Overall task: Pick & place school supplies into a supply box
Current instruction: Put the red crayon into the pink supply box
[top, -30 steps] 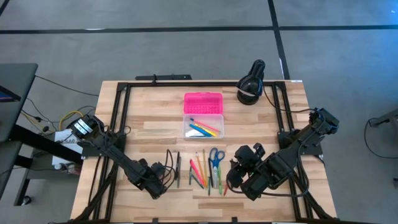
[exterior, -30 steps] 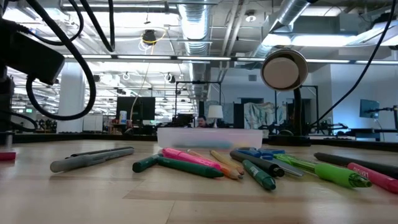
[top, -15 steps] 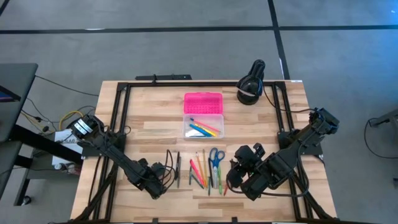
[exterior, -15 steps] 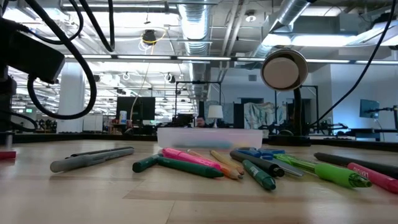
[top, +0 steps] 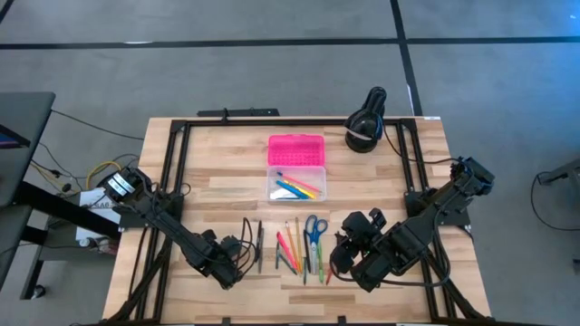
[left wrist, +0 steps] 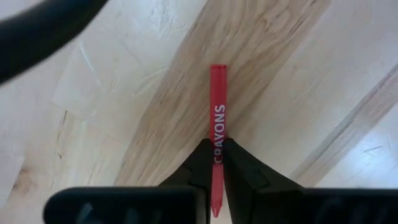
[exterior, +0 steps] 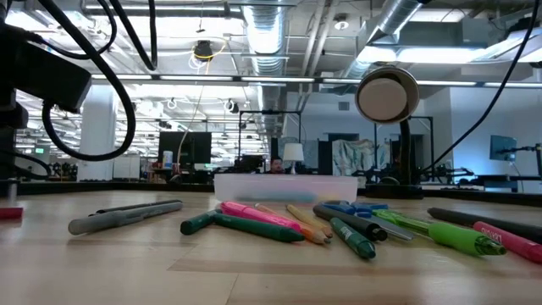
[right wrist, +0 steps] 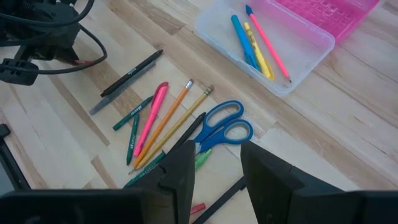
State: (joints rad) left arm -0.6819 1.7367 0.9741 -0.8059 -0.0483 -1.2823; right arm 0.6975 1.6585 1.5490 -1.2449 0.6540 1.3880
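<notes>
I am clamping the left gripper (left wrist: 217,163) on a red crayon (left wrist: 217,118), the right gripper (right wrist: 214,163) is waiting with its fingers apart, a few supplies are lying in the supply box (top: 296,186), and most pens and pencils (top: 292,246) and the scissors (top: 314,228) are still waiting on the table (top: 227,186).

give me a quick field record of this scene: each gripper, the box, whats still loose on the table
left gripper: shut on a red crayon, low over the wooden table
right gripper: open, empty, above the loose pile
supply box: clear plastic base open, bright pink lid folded back, a few pens inside
loose: blue-handled scissors, pink marker, pencils, black pen
</notes>
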